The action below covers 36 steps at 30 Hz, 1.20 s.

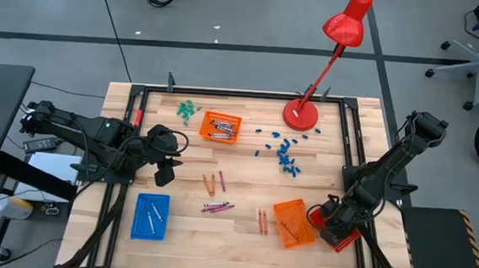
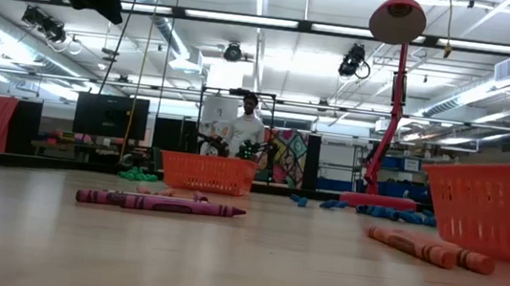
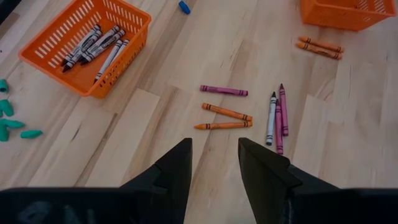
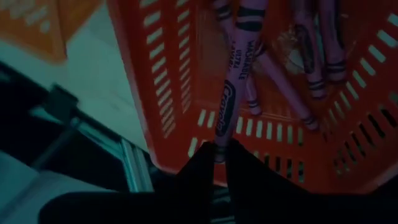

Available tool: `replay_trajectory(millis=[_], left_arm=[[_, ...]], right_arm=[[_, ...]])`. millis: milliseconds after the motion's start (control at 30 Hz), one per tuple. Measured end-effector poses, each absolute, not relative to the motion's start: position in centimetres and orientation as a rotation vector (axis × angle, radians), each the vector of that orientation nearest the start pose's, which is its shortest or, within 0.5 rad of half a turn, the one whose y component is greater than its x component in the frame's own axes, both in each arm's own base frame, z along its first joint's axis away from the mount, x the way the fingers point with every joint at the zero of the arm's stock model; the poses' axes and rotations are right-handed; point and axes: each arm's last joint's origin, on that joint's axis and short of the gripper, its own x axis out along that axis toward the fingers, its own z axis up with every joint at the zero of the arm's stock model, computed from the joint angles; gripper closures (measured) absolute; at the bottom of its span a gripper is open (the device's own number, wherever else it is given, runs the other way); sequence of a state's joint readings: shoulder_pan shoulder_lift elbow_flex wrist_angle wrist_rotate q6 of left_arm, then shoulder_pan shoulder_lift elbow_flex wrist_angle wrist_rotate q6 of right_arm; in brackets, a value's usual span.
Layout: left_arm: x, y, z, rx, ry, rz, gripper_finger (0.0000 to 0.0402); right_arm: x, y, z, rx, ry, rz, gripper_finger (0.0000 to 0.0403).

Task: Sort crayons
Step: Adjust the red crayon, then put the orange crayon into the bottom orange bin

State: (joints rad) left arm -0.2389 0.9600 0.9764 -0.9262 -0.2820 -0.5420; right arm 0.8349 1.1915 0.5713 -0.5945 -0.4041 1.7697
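Note:
Loose crayons lie on the wooden table: two orange (image 3: pixel 225 118), three magenta (image 3: pixel 223 91) and one grey-white (image 3: pixel 271 117) ahead of my left gripper, and two more orange ones (image 1: pixel 262 219). My left gripper (image 3: pixel 214 163) hangs open and empty above the table's left part (image 1: pixel 165 174). My right gripper (image 1: pixel 333 218) is at the near right over a red basket (image 4: pixel 168 93), shut on a magenta crayon (image 4: pixel 227 102). More magenta crayons (image 4: pixel 323 50) lie on the basket's floor. My right gripper pinches the magenta crayon by one end (image 4: pixel 219 144) between its two fingertips. The fingers lie along the crayon, which points away from them over the basket's floor. I cannot tell whether its far end rests on the crayons below.
An orange basket (image 1: pixel 220 127) with grey crayons stands at the far middle, another orange basket (image 1: pixel 294 223) near right, and a blue tray (image 1: pixel 151 216) near left. Green pieces (image 1: pixel 189 109), blue pieces (image 1: pixel 284 154) and a red desk lamp (image 1: pixel 300 115) are at the back.

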Motion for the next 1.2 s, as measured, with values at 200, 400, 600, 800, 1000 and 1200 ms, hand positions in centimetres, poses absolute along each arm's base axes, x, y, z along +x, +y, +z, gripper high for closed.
replay_trajectory(millis=[200, 400, 600, 800, 1000, 1200], left_arm=[[16.8, -3.3, 30.8, -0.289, 0.835, 0.281, 0.0260], [16.9, -3.3, 30.9, -0.299, 0.825, 0.282, 0.0260], [17.2, -3.3, 31.0, -0.299, 0.803, 0.272, 0.0260], [17.2, -3.3, 31.0, -0.290, 0.792, 0.289, 0.0260], [17.3, -3.2, 31.1, -0.239, 0.770, 0.320, 0.0260], [17.7, -3.2, 30.2, -0.164, 0.748, 0.298, 0.0260]], right_arm=[[11.6, 14.7, 16.7, 0.968, 1.802, -0.208, 0.0361], [11.5, 14.5, 16.7, 0.978, 1.858, -0.210, 0.0315], [12.9, 14.3, 17.8, 1.070, 1.808, -0.220, 0.0272], [15.3, 13.9, 21.0, 1.093, 1.558, -0.284, 0.0275], [18.1, 13.7, 23.6, 1.072, 1.371, -0.316, 0.0276], [23.5, 14.7, 24.1, 0.938, 1.344, -0.306, 0.0276]])
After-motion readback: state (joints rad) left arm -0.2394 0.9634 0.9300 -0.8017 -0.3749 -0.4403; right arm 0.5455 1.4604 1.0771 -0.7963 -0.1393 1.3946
